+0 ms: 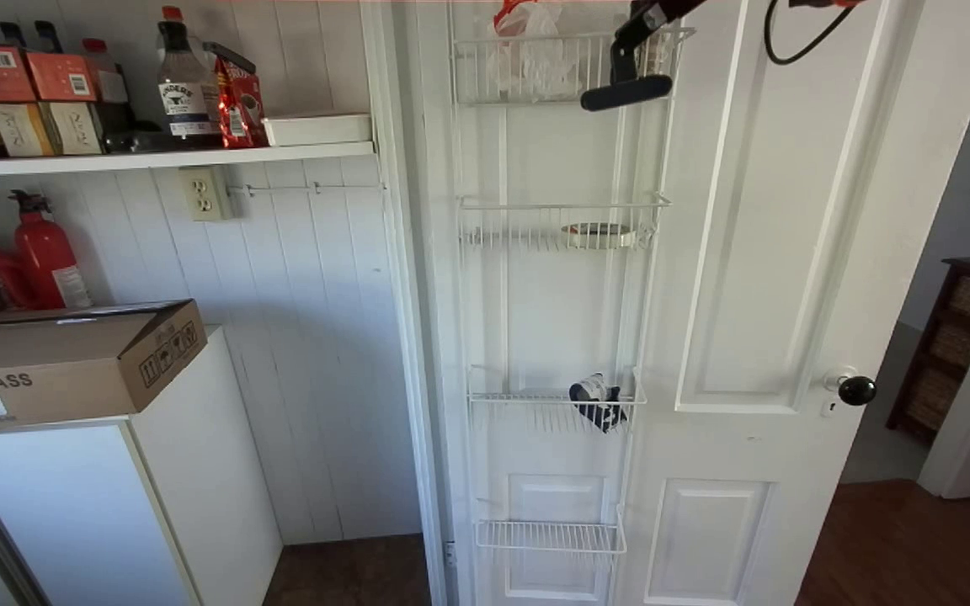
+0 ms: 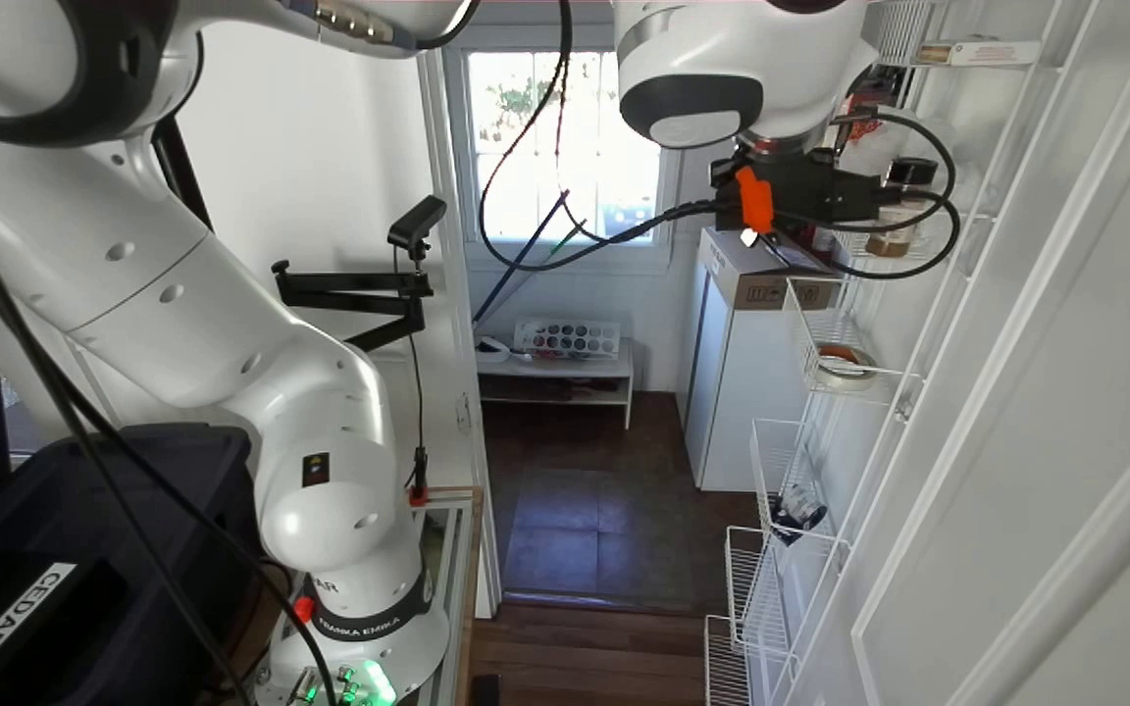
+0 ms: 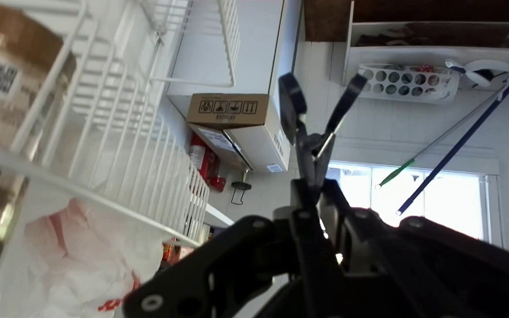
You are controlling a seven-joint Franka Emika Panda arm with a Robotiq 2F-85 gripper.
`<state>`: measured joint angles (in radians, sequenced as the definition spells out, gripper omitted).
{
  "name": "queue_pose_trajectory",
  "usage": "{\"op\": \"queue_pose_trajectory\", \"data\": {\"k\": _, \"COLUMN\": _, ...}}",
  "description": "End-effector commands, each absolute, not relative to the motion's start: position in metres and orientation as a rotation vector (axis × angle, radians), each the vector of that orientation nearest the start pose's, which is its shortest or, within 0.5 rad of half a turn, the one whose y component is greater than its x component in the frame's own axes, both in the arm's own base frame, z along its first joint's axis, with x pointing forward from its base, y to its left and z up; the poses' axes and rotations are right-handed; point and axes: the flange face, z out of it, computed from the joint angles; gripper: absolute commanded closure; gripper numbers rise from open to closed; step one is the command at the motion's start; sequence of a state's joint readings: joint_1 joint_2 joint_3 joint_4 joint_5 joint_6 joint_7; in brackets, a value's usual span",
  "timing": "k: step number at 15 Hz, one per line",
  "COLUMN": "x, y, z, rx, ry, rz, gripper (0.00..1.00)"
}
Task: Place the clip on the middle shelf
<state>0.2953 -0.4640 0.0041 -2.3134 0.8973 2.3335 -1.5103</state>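
- Jutting from the foot of the wrist view, the black two-finger mechanical gripper (image 3: 316, 193) clenches a small all-black plastic clip (image 3: 310, 145), whose prongs splay toward twelve o'clock.
- At nine o'clock stands a white barred wire basket (image 3: 104, 203).
- In an exterior view, below the clip toward seven o'clock, the apparent middle shelf (image 1: 535, 206), a shallow white wire basket, holds a pale ring-shaped roll (image 1: 599, 241).
- Carrying seems the step in hand.
- Next likely come a descent to that shelf, entry beside the roll, and release.
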Motion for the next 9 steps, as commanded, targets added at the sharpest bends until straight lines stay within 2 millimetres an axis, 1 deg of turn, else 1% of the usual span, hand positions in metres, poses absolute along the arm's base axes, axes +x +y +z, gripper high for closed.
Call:
{"op": "queue_pose_trajectory", "data": {"k": 1, "x": 0.420, "y": 0.133, "z": 0.555, "rx": -2.035, "ry": -1.508, "rz": -1.101, "gripper": 0.97}}
{"op": "queue_pose_trajectory", "data": {"k": 4, "x": 0.423, "y": 0.122, "z": 0.537, "rx": -2.064, "ry": -1.467, "rz": -1.125, "gripper": 0.97}}
{"op": "queue_pose_trajectory", "data": {"k": 9, "x": 0.434, "y": 0.114, "z": 0.514, "rx": -2.066, "ry": -1.409, "rz": -1.195, "gripper": 0.97}}
